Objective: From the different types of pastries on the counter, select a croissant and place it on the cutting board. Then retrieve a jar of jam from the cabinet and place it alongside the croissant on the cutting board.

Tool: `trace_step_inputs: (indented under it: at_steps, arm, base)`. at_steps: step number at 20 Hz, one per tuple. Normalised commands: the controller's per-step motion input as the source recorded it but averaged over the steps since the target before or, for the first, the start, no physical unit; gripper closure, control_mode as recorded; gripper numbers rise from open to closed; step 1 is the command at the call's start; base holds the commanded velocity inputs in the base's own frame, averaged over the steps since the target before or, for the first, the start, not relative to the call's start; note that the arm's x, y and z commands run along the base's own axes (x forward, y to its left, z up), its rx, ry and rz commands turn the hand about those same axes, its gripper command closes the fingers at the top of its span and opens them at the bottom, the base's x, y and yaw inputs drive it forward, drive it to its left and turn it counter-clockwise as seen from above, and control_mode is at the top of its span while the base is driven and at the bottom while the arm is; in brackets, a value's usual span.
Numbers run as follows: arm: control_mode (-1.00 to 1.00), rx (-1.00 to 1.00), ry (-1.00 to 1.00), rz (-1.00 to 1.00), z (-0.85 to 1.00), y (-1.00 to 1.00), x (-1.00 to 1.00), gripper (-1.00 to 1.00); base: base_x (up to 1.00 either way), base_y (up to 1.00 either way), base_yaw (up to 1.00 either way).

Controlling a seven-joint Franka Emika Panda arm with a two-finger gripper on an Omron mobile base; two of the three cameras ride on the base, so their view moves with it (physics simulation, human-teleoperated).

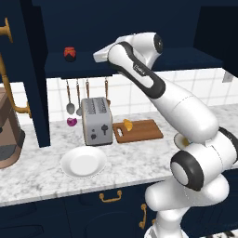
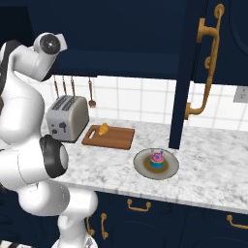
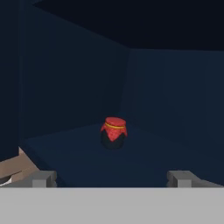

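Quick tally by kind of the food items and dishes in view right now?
Croissant on the cutting board: 1
Cupcake: 1
Jam jar: 1
Plates: 2, white and grey
Purple food item by the toaster: 1
Total: 6

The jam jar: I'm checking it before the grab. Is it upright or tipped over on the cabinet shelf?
Upright. The jam jar stands on the cabinet shelf with its red top up and dark base down, apart from the walls.

A silver two-slot toaster [image 1: 97, 122] stands upright on the countertop, with a round white plate [image 1: 83, 162] lying in front of it. Utensils [image 1: 70, 108] hang on the tiled wall behind, above a small purple-magenta round object [image 1: 71, 122]. Navy drawers with brass handles [image 1: 110, 197] run below.
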Motion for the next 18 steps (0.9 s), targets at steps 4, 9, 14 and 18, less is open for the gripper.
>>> trace_step_inputs:
  at_steps: [4,9,14,18]
  arm:
    - [-1.0,0.0,0.0,0.0,0.0,0.01,0.0,-1.0]
    - [-1.0,0.0,0.0,0.0,-0.02,0.0,0.06,-1.0]
    - [-1.0,0.0,0.0,0.0,-0.02,0.01,0.1,-1.0]
    - [-1.0,0.0,0.0,0.0,0.0,0.06,0.03,-1.0]
  base:
    - [0.0,0.0,0.0]
    - [0.0,0.0,0.0]
    - [0.0,0.0,0.0]
    - [0.0,0.0,0.0]
